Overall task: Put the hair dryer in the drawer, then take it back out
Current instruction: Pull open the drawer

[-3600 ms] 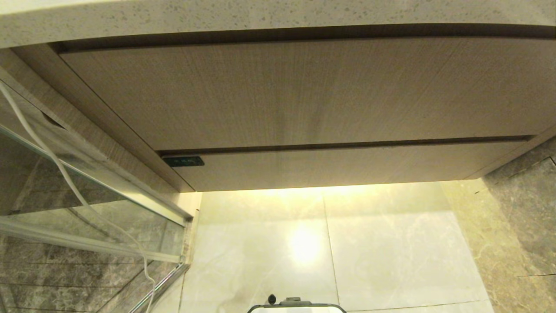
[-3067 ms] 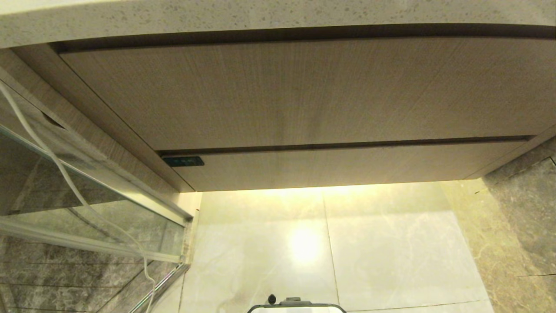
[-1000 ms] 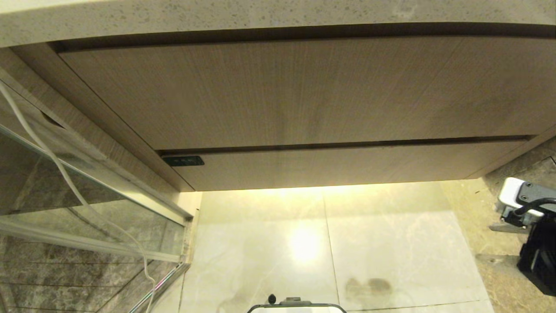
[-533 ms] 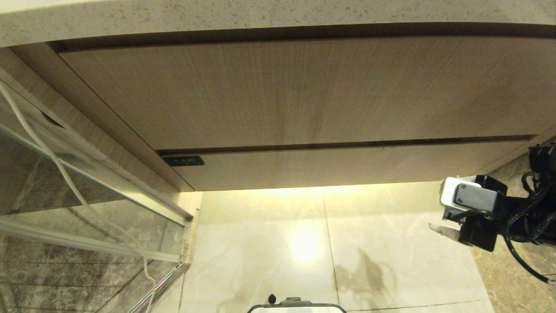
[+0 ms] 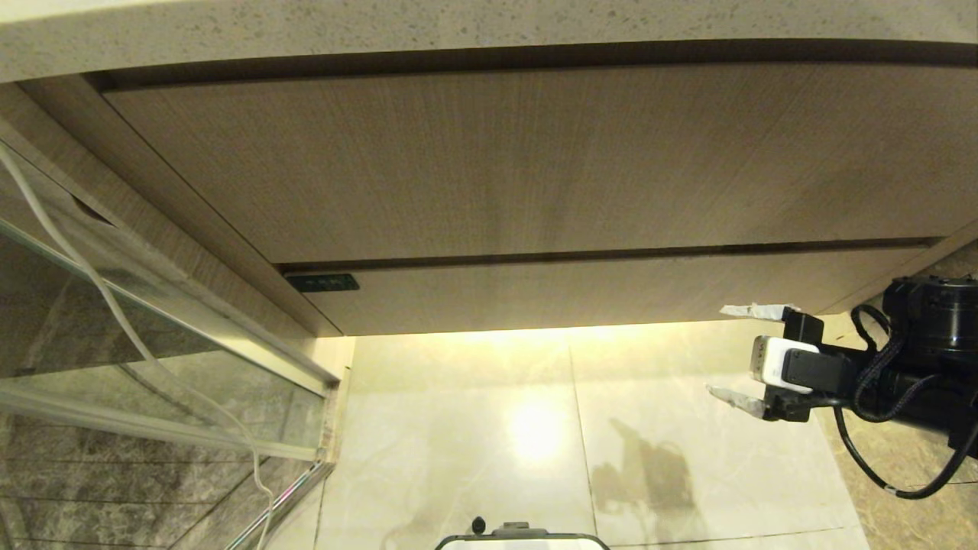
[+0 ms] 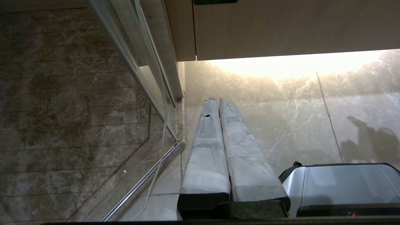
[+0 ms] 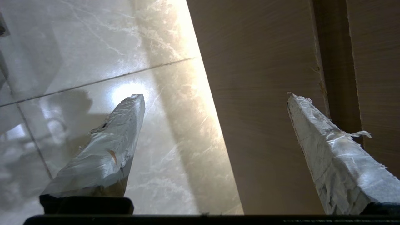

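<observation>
1. Head view: right gripper (image 5: 730,353) has come in from the right edge since a sec ago, now just below the narrow strip front of the drawer (image 5: 596,290), jaws spread wide, nothing betw them. Drawer closed, under the tall front panel (image 5: 519,160). Hair dryer not visible.
2. Left wrist view: left gripper (image 6: 215,101) parked low over the floor tiles (image 6: 281,109), fingers pressed together, empty.
3. Right wrist view: fingers (image 7: 118,137) well apart, one over the floor, other against the wood front.

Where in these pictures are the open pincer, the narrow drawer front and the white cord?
right pincer (image 5: 733,353), head view, gap midway between its two wrapped tips.
drawer (image 5: 581,294), head view, middle of the narrow strip front.
white cord (image 5: 114,313), head view, stretch crossing the glass.
</observation>
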Available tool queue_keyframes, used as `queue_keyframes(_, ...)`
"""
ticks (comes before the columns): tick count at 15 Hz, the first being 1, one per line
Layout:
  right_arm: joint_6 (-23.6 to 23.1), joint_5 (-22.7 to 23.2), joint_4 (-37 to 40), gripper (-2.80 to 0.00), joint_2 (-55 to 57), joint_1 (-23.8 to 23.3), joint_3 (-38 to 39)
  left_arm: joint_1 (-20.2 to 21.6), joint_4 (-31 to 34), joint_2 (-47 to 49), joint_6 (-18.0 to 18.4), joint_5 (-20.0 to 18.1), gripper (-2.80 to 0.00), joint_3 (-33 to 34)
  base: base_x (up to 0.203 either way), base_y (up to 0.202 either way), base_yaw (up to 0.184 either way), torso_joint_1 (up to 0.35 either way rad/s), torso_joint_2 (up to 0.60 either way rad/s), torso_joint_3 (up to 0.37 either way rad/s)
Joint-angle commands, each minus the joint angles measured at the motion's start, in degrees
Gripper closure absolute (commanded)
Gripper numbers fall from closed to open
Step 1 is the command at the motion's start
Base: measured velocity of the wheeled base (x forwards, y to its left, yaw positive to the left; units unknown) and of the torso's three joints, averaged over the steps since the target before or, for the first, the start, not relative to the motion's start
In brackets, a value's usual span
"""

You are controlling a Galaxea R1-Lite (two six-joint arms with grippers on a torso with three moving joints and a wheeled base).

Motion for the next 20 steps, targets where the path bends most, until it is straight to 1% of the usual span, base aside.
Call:
queue_keyframes(1, -2.26, 4.77, -4.79, -2.8, 5.59, -3.88, -1.2, 0.0, -0.01, 0.0, 0.0, 0.02, 0.0, 0.0, 0.0, 0.0, 0.0, 0.0, 0.0, 0.0)
queue_keyframes(2, -2.8, 6.89, -7.58, -2.8, 7.28, -5.01, -1.9, 0.0, -0.01, 0.0, 0.0, 0.02, 0.0, 0.0, 0.0, 0.0, 0.0, 0.0, 0.0, 0.0)
queue_keyframes(5, -2.94, 8.18, -9.32, -2.8, 9.64, -5.84, -4.47, 0.0, -0.01, 0.0, 0.0, 0.02, 0.0, 0.09, 0.0, 0.0, 0.0, 0.0, 0.0, 0.0)
queue_keyframes(8, -2.6, 7.63, -9.18, -2.8, 11.59, -5.55, -7.52, 0.0, -0.01, 0.0, 0.0, 0.02, 0.0, 0.0, 0.0, 0.0, 0.0, 0.0, 0.0, 0.0)
queue_keyframes(10, -2.55, 7.53, -9.1, -2.8, 11.85, -5.28, -7.86, 0.0, -0.01, 0.0, 0.0, 0.02, 0.0, 0.07, 0.0, 0.0, 0.0, 0.0, 0.0, 0.0)
queue_keyframes(13, -1.97, 6.69, -8.58, -2.8, 14.82, -2.85, -13.6, 0.0, -0.01, 0.0, 0.0, 0.02, 0.0, 0.07, 0.0, 0.0, 0.0, 0.0, 0.0, 0.0)
queue_keyframes(16, -0.63, 6.54, -8.56, -2.8, 16.32, -1.75, -16.82, 0.0, -0.01, 0.0, 0.0, 0.02, 0.0, 0.09, 0.0, 0.0, 0.0, 0.0, 0.0, 0.0)
queue_keyframes(20, -0.48, 6.54, -8.56, -2.8, 17.89, -1.72, -19.21, 0.0, -0.01, 0.0, 0.0, 0.02, 0.0, 0.0, 0.0, 0.0, 0.0, 0.0, 0.0, 0.0)
